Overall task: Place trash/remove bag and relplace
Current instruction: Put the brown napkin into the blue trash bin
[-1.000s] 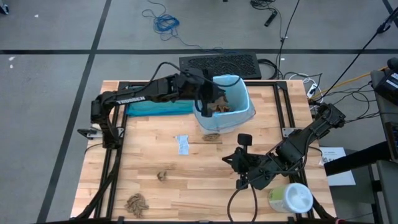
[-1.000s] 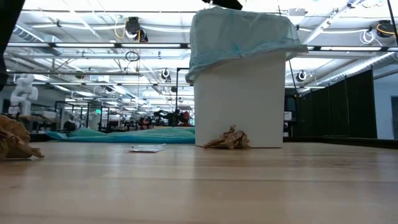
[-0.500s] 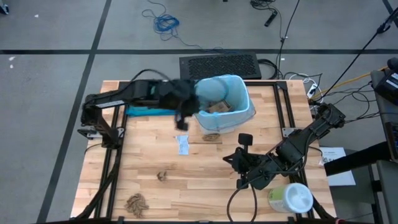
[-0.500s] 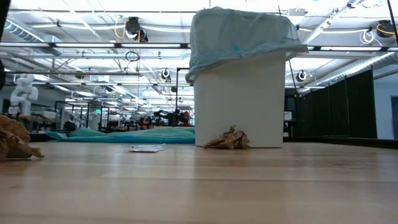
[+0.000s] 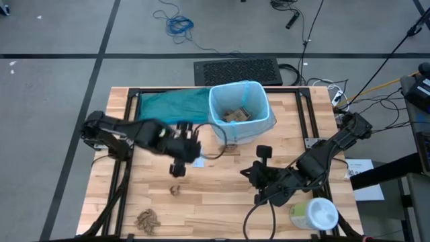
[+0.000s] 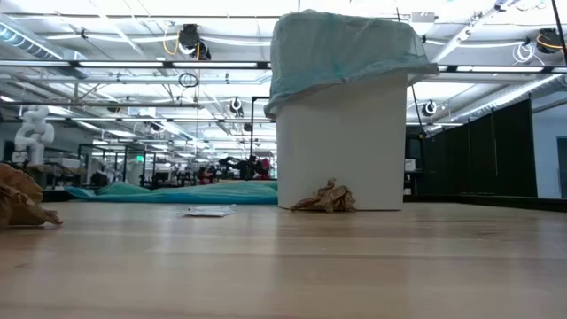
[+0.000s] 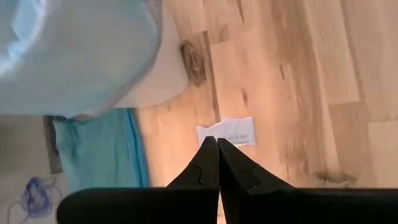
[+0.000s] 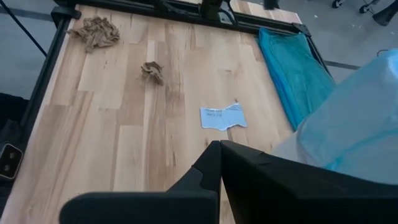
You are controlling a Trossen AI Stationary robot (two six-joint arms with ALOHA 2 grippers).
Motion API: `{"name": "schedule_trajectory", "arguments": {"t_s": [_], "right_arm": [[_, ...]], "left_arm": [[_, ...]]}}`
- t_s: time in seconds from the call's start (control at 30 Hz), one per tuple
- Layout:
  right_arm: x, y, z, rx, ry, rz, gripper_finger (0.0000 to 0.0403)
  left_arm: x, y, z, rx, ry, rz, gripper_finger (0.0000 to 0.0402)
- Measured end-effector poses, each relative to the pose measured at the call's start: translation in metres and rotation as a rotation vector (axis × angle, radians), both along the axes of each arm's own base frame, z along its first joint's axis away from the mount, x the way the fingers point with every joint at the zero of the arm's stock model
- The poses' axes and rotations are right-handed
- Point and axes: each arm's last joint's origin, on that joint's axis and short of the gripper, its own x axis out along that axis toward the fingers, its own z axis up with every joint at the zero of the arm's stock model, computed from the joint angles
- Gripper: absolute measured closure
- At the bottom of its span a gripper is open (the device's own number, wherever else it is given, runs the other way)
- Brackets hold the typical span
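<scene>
The white bin [image 5: 239, 128] stands at the table's far middle, lined with the light-blue bag [image 5: 259, 101], whose rim folds over the bin's top [image 6: 341, 49]. Brown trash wads [image 5: 235, 115] lie inside it. Another wad [image 6: 326, 197] rests against the bin's foot. A white paper scrap [image 7: 227, 130] lies flat on the table, and two more wads [image 5: 176, 190] [image 5: 148, 218] lie nearer the front left. My left gripper [image 5: 180, 163] hangs shut above the scrap, holding nothing. My right gripper [image 5: 247, 173] waits shut at the near right.
A darker teal bag [image 5: 171, 104] lies flat at the far left beside the bin. A white-and-green wipes tub [image 5: 314, 214] stands at the near right corner. Bare wood lies between the scrap and the front edge.
My left gripper has swung away from above the bin, toward the table's left and near edge, and now hangs over the white scrap. The teal bag, which the arm covered before, shows fully. The bin and the wads have stayed put.
</scene>
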Motion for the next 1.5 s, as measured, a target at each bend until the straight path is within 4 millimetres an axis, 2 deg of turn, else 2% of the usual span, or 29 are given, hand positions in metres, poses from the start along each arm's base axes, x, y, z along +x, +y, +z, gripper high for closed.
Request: {"name": "schedule_trajectory", "arguments": {"t_s": [0.17,0.3,0.43,0.53,0.63,0.73,0.83,1.0,1.1,1.27,1.37,1.5], "right_arm": [[0.001,0.001,-0.002,-0.007,0.005,0.000,0.0403],[0.001,0.001,-0.002,-0.003,0.004,-0.002,0.0403],[0.003,0.002,-0.004,0.009,0.007,-0.012,0.0403],[0.006,0.004,-0.009,0.002,0.022,-0.011,0.0403],[0.009,0.007,-0.013,-0.002,0.033,-0.013,0.0403],[0.012,0.009,-0.019,-0.009,0.046,-0.014,0.0403],[0.015,0.009,-0.021,-0.011,0.049,-0.019,0.0403],[0.017,0.009,-0.023,-0.013,0.053,-0.020,0.0403],[0.017,0.009,-0.023,-0.012,0.054,-0.019,0.0403],[0.017,0.009,-0.023,-0.011,0.054,-0.018,0.0403],[0.017,0.009,-0.023,-0.011,0.054,-0.019,0.0403],[0.017,0.009,-0.023,-0.011,0.054,-0.019,0.0403]], "left_arm": [[-0.026,-0.017,-0.021,-0.070,-0.098,0.051,0.0401],[-0.052,-0.019,-0.046,-0.170,-0.179,0.111,0.0401],[-0.078,-0.021,-0.091,-0.244,-0.154,0.216,0.0401],[-0.095,-0.026,-0.129,-0.318,-0.055,0.284,0.0401],[-0.104,-0.036,-0.159,-0.414,0.040,0.304,0.0401],[-0.102,-0.049,-0.175,-0.489,0.036,0.255,0.0401],[-0.093,-0.060,-0.180,-0.521,-0.019,0.187,0.0396],[-0.081,-0.071,-0.194,-0.524,-0.010,0.119,0.0350],[-0.080,-0.074,-0.209,-0.528,0.097,0.163,0.0311],[-0.075,-0.078,-0.229,-0.496,0.164,0.203,0.0254],[-0.072,-0.078,-0.237,-0.465,0.175,0.220,0.0234],[-0.064,-0.073,-0.252,-0.411,0.191,0.270,0.0227]]}}
